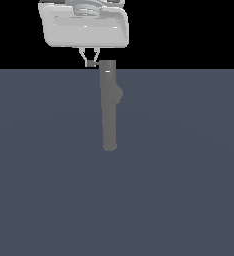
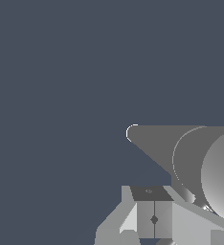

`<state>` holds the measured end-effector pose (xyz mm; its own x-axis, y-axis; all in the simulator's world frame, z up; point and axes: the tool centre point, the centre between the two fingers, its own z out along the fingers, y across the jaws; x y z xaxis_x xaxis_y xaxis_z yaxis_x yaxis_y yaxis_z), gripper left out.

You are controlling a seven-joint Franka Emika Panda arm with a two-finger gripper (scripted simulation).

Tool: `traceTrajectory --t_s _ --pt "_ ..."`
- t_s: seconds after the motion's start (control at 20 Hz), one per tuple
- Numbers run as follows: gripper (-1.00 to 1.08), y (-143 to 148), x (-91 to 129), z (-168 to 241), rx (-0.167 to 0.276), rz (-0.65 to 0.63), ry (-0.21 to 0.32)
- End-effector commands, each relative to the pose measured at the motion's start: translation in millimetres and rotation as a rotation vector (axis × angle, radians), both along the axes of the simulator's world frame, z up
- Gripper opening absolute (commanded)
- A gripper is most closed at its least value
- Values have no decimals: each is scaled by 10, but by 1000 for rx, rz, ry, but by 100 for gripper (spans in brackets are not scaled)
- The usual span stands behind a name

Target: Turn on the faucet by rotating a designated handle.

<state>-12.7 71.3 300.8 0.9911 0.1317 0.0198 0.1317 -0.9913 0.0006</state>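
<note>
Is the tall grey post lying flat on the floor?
No. The faucet stands upright on the floor, with the fingers beside its top.

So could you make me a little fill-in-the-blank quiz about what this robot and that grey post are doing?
1. The faucet is a tall dark ____ column.
2. The gripper sits beside the column's ____ end.
3. The rounded bump faces the exterior view's ____.
4. The thin handle lies ____ the fingertips.

Missing words: grey; top; right; between

Greys on slate blue

You see a dark grey faucet [image 1: 109, 107], pale grey-white fingers [image 1: 83, 55], a plain slate-blue table [image 1: 179, 175] and black backdrop.
</note>
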Motion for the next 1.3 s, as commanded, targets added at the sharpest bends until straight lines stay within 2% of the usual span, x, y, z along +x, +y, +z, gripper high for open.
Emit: traceTrajectory --t_s 0.0,0.15,0.2,0.25,0.75,0.8,1.25 --pt "-100 -67 -163 -1 -2 -5 18" --pt "-100 -118 -258 0 -2 -5 19" --pt "-100 -118 -258 0 -2 -5 19" --pt "-100 -73 -163 -13 -1 1 8" --pt "-100 -575 -327 -2 -2 -4 19" --pt "-100 -312 -266 -14 1 34 10" --pt "-100 -855 -80 -3 -2 3 18"
